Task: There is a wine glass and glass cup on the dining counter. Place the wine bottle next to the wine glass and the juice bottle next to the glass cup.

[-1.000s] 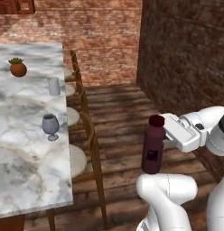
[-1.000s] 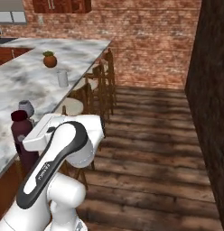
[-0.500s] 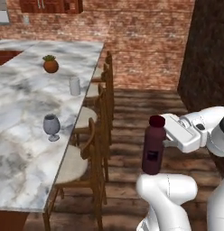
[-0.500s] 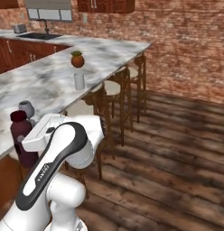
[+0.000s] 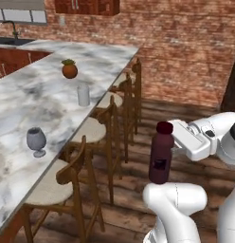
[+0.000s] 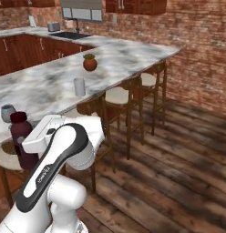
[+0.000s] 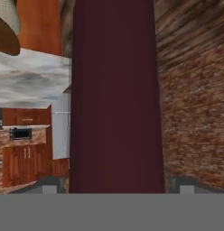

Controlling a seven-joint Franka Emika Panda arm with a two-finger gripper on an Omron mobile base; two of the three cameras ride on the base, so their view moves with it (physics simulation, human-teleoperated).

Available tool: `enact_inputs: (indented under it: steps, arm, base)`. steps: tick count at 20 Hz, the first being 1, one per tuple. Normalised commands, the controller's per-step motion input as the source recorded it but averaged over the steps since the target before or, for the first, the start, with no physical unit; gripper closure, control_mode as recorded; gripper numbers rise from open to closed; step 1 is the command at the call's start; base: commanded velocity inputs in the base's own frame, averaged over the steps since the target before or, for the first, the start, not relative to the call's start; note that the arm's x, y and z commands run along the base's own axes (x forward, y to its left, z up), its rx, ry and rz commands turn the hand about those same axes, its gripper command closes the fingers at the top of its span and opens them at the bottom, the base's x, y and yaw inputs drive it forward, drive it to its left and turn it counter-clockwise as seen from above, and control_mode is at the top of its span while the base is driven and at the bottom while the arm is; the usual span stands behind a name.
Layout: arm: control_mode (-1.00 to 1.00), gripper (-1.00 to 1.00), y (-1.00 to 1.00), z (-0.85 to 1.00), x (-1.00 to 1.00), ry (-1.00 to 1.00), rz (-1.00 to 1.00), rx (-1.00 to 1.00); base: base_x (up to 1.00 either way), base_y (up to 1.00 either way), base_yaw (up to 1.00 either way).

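A: Brick walls and a plank floor frame the left base view; what sits on the marble tabletop (image 5: 53,102)?

B: A wine glass (image 5: 36,141) near its edge at 9 o'clock, a glass cup (image 5: 83,95) farther along toward 11, and a small orange pot with a plant (image 5: 69,70) beyond. Wooden stools (image 5: 86,137) line the side.

A: And the juice bottle (image 5: 161,153)?

B: Upright in the air over the floor, at 3 o'clock from the wine glass, well apart from the tabletop. The hand (image 5: 178,140) grips it from the bottle's 3 o'clock side, just under the cap.

A: Right base view?

B: The bottle (image 6: 21,141) stands at 9 o'clock, with the hand (image 6: 39,136) clamped against it. Wine glass (image 6: 7,112) just behind, cup (image 6: 79,86) toward 12.

A: Hand view?

B: Maroon bottle body (image 7: 116,97) runs from 12 to 6 between the fingertips (image 7: 186,185), touching both.
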Motion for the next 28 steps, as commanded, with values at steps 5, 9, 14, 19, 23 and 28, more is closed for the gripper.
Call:
enact_inputs:
  steps: [5,9,14,19,23,28]
  arm:
    - [1.0,1.0,0.0,0.0,0.0,0.0,0.0,0.0]
    - [1.0,1.0,0.0,0.0,0.0,0.0,0.0,0.0]
    - [1.0,1.0,0.0,0.0,0.0,0.0,0.0,0.0]
    - [1.0,1.0,0.0,0.0,0.0,0.0,0.0,0.0]
    - [1.0,1.0,0.0,0.0,0.0,0.0,0.0,0.0]
    - [1.0,1.0,0.0,0.0,0.0,0.0,0.0,0.0]
  base:
    - [0.5,-0.82,0.41]
    - [0.51,-0.84,0.41]
    - [0.45,-0.82,0.43]
    - [0.48,-0.8,0.47]
    - [0.38,-0.76,0.5]
    - [0.23,-0.73,0.53]
